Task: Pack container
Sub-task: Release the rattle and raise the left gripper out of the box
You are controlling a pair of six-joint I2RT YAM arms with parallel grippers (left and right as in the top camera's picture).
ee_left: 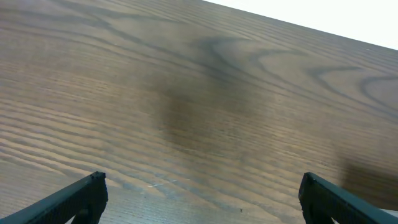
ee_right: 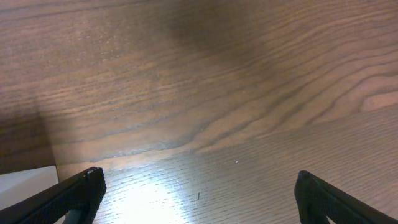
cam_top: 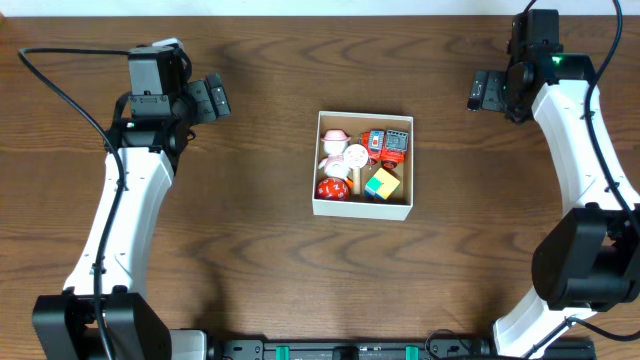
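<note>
Near me: left arm (cam_top: pixel 125 210) and right arm (cam_top: pixel 585 140) rise from desk (cam_top: pixel 260 260) front edge. Mid-desk: container (cam_top: pixel 362 209) sits flat, well apart from both arms. Inside I see small toys: red round one (cam_top: pixel 329 188) near left, yellow-green cube (cam_top: pixel 382 183) near right, pink-white figure (cam_top: pixel 334 140) far left, red blocky toy (cam_top: pixel 395 145) far right. Farther back: left gripper (cam_top: pixel 220 98) over wood, jaws spread wide, holding nothing. Right gripper (cam_top: pixel 476 90) likewise wide, empty, just beyond container's far rim line.
</note>
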